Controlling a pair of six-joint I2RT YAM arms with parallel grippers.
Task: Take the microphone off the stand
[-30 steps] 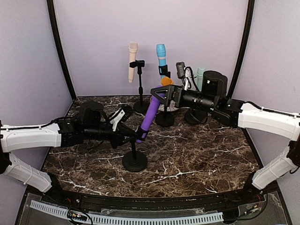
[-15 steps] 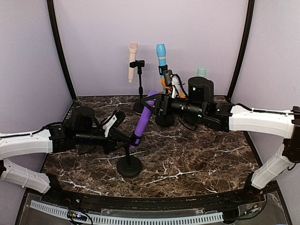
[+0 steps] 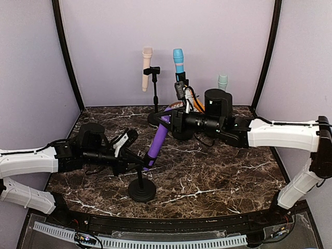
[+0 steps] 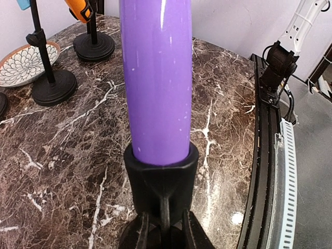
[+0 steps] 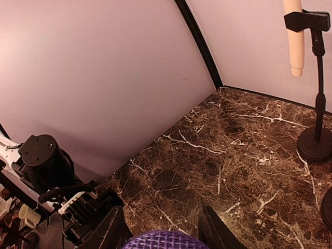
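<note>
Purple smooth-bodied microphone sits clipped in the black round-based stand, which my left gripper clamps; my right gripper has just swung in around its head, grip unclear, so pull-out comes next.

The right tool has two black fingers flanking a purple mesh microphone head at 6 o'clock. The dark marbled desk spreads beyond. At 2 o'clock a cream microphone stands clipped upright in a black stand. The other arm shows at 8 o'clock.
</note>
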